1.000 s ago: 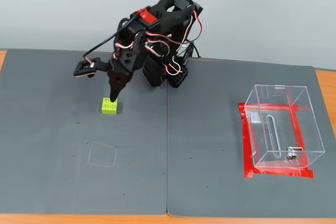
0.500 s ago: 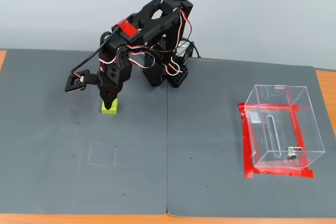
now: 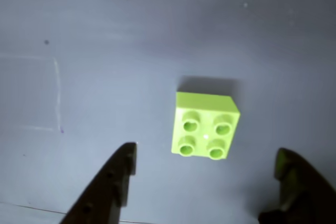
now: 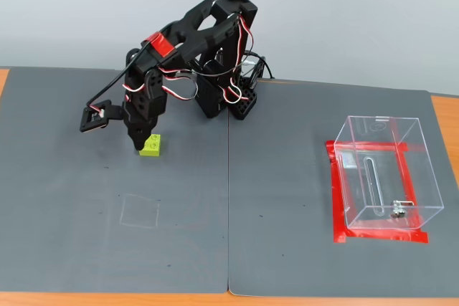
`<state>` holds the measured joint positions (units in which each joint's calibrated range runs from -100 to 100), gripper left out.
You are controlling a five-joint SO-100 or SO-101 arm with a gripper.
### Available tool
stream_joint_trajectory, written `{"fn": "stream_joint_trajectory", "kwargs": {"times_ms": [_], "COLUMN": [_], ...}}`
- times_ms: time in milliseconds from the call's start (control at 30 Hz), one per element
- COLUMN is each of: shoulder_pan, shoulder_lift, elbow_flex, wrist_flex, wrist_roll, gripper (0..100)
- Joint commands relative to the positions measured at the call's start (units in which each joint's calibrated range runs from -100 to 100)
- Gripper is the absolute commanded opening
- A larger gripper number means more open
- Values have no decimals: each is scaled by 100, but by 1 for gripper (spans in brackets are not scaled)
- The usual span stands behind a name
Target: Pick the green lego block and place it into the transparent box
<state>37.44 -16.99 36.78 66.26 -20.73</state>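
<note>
Wrist view: glossy green lego block (4 round studs) between spread jaws.

The black arm stands at the far edge of the tabletop, near its middle, and bends down toward the left. Its gripper is partly open: one finger points down just beside the green lego block, the other juts out to the left. The block rests on the dark grey mat, in the far left part. The transparent box sits well apart near the right edge, framed by red tape, a slot and a small metal fitting in its panel. A faint square outline marks the mat nearer the front left.
</note>
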Motion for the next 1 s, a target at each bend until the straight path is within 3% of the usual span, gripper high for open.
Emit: {"fn": "stream_joint_trajectory", "kwargs": {"times_ms": [0,967], "shoulder_pan": [20,-32], "shoulder_lift": [-1,211], "elbow_flex": [-127,814], "wrist_flex": [-90,-897], "wrist_roll": [28,101], "gripper": [30,30]}}
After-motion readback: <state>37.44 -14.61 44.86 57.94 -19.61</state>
